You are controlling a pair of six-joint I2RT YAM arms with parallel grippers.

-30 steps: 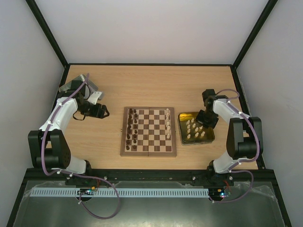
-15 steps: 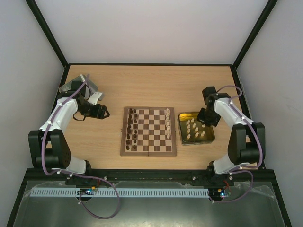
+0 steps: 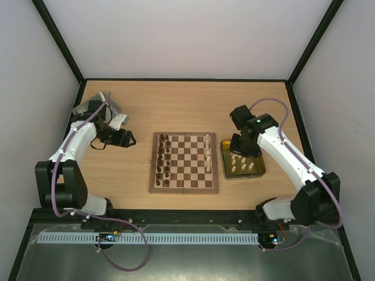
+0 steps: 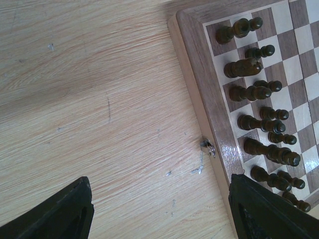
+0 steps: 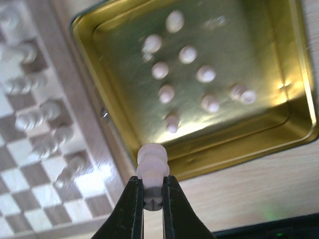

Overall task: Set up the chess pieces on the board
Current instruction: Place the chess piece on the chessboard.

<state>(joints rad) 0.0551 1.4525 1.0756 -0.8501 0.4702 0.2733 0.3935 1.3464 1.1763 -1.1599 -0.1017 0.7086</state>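
Starting far left: silver tin (image 3: 94, 105) at the back corner of the bench (image 3: 176, 105). Just in front of it, the left hand (image 3: 130, 139), spread wide with nothing in it, parked a bit short of the board (image 3: 184, 188). Nothing for it to do right now, by the look of it.

On the board: dark pieces (image 3: 164, 159) lined up down the two left columns. Over at the right edge, what looks like a single column of cream pieces (image 3: 207, 153), though hard to count from the top view.

Further right: yellow tray (image 5: 239, 147) with nine or so spare cream men (image 5: 187, 55) inside, most upright, one seemingly on its side.

Then the right hand (image 5: 152, 199), clenched on one cream piece (image 5: 152, 164), rounded end poking out past the fingertips, hanging about over the tray's board-side rim. Probably mid-carry to the board.

Tips for this bit:
- Keep the squeeze steady.
- Carry high enough to clear the rim and the cream column.
- Come straight down onto a free square on the right side, base flat.
- Only then let go, slowly, and lift straight up. Neighbours close by, easy to knock.
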